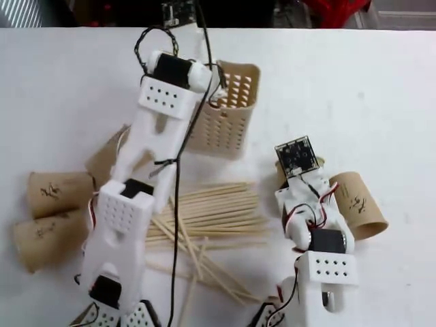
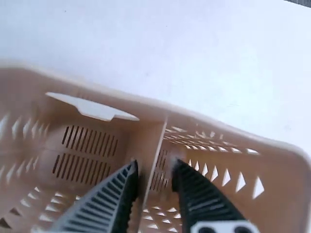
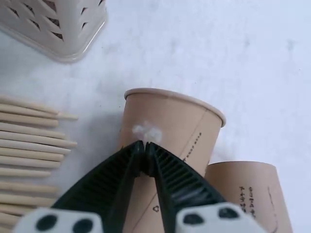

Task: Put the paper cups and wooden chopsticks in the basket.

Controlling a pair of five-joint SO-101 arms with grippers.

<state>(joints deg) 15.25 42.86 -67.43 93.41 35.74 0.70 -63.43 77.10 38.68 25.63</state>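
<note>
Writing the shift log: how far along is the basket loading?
Nothing looks done: the basket, as far as visible, is bare. In hand: the left gripper is open over its divider, holding nothing; the right gripper is shut at a paper cup, grasp unclear. Left: the chopsticks and the other cups lie on the table.

A beige perforated plastic basket (image 1: 225,129) stands just behind a loose pile of pale wooden chopsticks (image 1: 211,218) lying flat, with brown paper cups (image 1: 58,193) on their sides to both flanks.
</note>
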